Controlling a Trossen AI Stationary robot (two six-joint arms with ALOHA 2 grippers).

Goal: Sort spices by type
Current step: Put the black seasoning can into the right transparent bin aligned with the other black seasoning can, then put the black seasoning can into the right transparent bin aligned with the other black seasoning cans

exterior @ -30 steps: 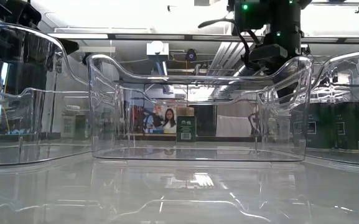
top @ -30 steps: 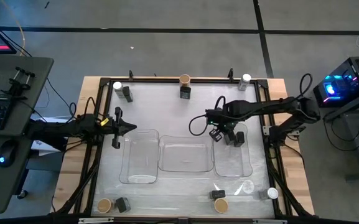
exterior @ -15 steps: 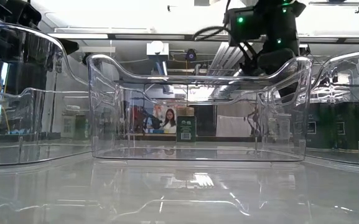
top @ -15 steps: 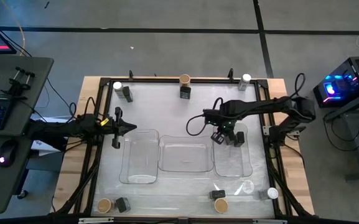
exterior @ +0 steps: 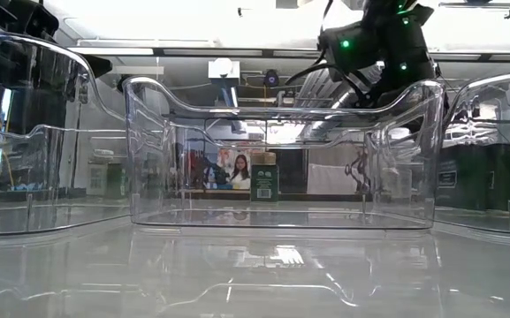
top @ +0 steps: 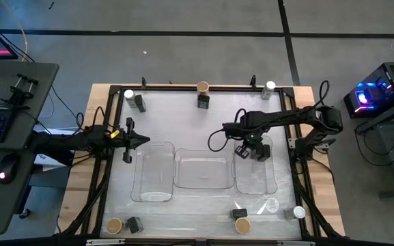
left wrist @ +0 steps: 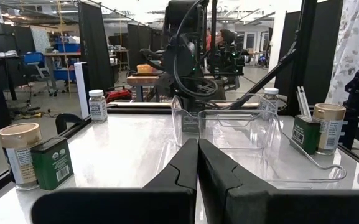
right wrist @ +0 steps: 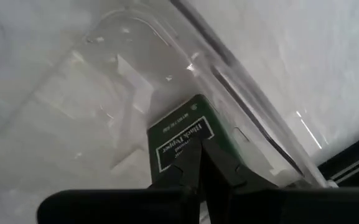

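My right gripper (top: 249,148) hovers over the far end of the right clear tray (top: 257,183), fingers shut in the right wrist view (right wrist: 199,163). Just past the fingertips a dark green-black pepper box (right wrist: 178,134) lies flat in the tray's corner, and dark boxes show there from above (top: 262,152). My left gripper (top: 145,141) waits shut (left wrist: 198,149) beside the left tray (top: 153,195). Other spices stand on the table: a white-lidded jar (top: 129,95) with a black box (top: 139,103), and a tan-topped one (top: 203,87) with a black box (top: 203,102). My right gripper's shut fingertips (right wrist: 191,171) come slanting down at the near edge of the pepper box (right wrist: 188,155), which lies on the tray floor. I cannot tell whether they touch it.
The middle tray (top: 200,181) is between the other two. A white-lidded jar (top: 270,87) stands far right. Near the front edge stand a tan-topped one (top: 115,225), black boxes (top: 135,224) (top: 239,214), a tan-topped one (top: 242,225) and jars (top: 272,204) (top: 298,212).
My right gripper has gone a little toward the table's right edge, farther over the right tray's far end, and its wrist has tipped.
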